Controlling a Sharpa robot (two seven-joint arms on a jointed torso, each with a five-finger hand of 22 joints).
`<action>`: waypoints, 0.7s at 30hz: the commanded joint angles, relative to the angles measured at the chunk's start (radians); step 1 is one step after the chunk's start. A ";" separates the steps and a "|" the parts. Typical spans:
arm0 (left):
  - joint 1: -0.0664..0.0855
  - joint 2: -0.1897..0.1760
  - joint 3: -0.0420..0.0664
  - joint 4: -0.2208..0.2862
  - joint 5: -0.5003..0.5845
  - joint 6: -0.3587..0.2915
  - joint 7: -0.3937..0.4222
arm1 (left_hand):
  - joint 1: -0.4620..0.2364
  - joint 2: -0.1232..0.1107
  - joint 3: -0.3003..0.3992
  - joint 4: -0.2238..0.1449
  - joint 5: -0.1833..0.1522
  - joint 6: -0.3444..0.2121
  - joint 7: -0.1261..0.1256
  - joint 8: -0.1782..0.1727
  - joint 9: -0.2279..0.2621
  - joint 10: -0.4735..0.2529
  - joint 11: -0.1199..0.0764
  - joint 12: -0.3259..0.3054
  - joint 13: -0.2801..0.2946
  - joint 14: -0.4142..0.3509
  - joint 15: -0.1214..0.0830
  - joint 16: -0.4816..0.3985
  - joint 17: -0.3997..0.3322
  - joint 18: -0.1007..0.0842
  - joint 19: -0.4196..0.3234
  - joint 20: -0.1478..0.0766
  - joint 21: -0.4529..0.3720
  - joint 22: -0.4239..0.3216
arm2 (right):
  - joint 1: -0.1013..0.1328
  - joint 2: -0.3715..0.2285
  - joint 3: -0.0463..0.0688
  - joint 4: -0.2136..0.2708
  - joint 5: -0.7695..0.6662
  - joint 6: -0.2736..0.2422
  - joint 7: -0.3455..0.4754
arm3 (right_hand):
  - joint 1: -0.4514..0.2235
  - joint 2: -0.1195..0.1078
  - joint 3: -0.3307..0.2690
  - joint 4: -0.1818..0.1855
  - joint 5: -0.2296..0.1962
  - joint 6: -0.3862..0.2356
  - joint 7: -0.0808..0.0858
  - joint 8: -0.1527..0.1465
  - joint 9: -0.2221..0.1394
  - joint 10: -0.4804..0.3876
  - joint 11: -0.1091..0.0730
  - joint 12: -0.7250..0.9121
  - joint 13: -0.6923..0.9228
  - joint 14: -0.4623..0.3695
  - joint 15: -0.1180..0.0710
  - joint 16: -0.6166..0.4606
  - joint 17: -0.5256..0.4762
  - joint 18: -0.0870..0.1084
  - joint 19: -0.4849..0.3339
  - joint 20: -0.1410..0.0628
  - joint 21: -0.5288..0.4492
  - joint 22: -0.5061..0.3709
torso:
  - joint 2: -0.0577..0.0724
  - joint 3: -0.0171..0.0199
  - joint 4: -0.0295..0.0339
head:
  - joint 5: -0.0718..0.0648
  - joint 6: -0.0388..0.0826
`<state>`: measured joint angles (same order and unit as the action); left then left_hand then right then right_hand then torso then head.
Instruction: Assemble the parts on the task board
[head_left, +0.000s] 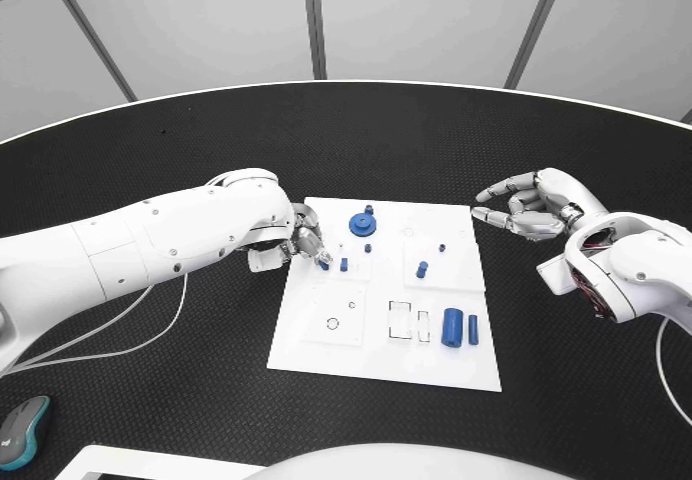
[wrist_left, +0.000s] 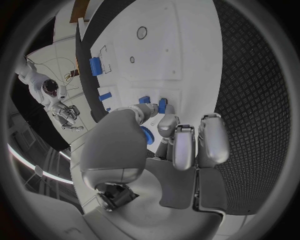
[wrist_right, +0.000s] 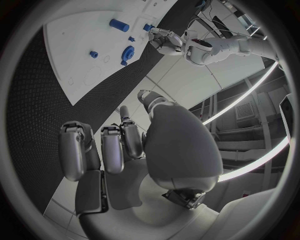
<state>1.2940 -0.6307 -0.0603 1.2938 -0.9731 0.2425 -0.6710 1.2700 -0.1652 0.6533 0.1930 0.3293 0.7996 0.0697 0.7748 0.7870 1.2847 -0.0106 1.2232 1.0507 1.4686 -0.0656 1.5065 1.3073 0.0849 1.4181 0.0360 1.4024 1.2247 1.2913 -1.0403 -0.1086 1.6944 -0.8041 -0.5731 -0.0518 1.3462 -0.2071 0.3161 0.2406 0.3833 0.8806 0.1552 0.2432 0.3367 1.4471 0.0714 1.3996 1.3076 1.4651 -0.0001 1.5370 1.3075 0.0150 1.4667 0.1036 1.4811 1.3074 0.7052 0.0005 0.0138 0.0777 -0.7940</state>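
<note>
On the task board (head_left: 325, 350) (white): blue parts (head_left: 453, 327)

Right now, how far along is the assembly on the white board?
Early. Done: a round blue gear-like part stands on the white task board. In hand: the left hand holds a small blue peg. Left: two blue cylinders lie loose; the right hand holds nothing.

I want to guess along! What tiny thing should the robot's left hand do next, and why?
Probably set the small blue peg down and let go of it. The left hand is already at the task board with fingertips closed on that peg, while the right hand hovers off the board, holding nothing.
</note>
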 joint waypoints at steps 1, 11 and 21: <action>0.000 0.003 0.000 -0.003 0.000 0.000 -0.003 | 0.000 0.009 0.085 -0.077 0.000 0.006 -0.006 0.006 -0.001 0.008 -0.002 0.005 -0.001 0.072 -0.008 -0.001 0.156 -0.014 0.009 -0.002 0.005 0.002 | 0.000 0.000 0.000 0.001 0.000 0.000 0.000 | 0.004 -0.002 -0.002 0.005 0.006 0.009 0.000 0.005 -0.001 0.000 -0.004 0.006 0.107 0.085 -0.008 -0.006 0.178 0.012 0.056 -0.009 -0.006 0.183 | 0.000 -0.0004 0.0000 | -0.002 -0.002; -0.001 0.006 0.000 -0.008 0.000 -0.015 -0.014 | -0.007 0.010 0.090 -0.077 0.000 0.011 -0.008 0.011 0.002 0.014 -0.003 0.011 0.005 0.072 -0.009 -0.001 0.156 -0.016 0.013 -0.002 0.009 0.010 | 0.000 -0.002 0.000 0.003 0.000 -0.001 0.000 | 0.004 -0.002 -0.002 0.005 0.006 0.009 0.000 0.005 -0.001 0.000 -0.004 0.006 0.107 0.085 -0.008 -0.006 0.178 0.012 0.056 -0.009 -0.006 0.183 | -0.001 -0.0007 0.0014 | -0.004 -0.005; -0.001 0.006 0.000 -0.008 -0.008 -0.010 -0.016 | -0.031 0.000 0.132 -0.087 0.004 0.018 -0.017 0.039 0.019 0.031 -0.011 0.027 0.024 0.072 -0.015 -0.001 0.157 -0.018 0.017 -0.007 0.015 0.021 | 0.000 -0.003 0.000 0.003 0.000 -0.001 0.000 | 0.004 -0.003 -0.002 0.006 0.008 0.010 -0.001 0.006 -0.001 0.000 -0.004 0.006 0.107 0.085 -0.008 -0.006 0.178 0.012 0.055 -0.009 -0.008 0.182 | -0.002 -0.0007 -0.0002 | -0.003 -0.007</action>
<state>1.2928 -0.6243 -0.0608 1.2860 -0.9773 0.2313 -0.6868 1.2498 -0.1644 0.6735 0.2087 0.3292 0.8156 0.0609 0.8066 0.8025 1.3099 -0.0217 1.2432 1.0742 1.4686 -0.0731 1.5065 1.3079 0.0850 1.4295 0.0318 1.4106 1.2427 1.2913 -1.0430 -0.1086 1.6974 -0.8041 -0.5740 -0.0518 1.3462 -0.2071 0.3161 0.2405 0.3884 0.8842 0.1516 0.2432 0.3369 1.4471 0.0714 1.3996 1.3074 1.4651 -0.0001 1.5370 1.3079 0.0150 1.4667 0.1036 1.4752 1.3074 0.7040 -0.0001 0.0145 0.0743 -0.8000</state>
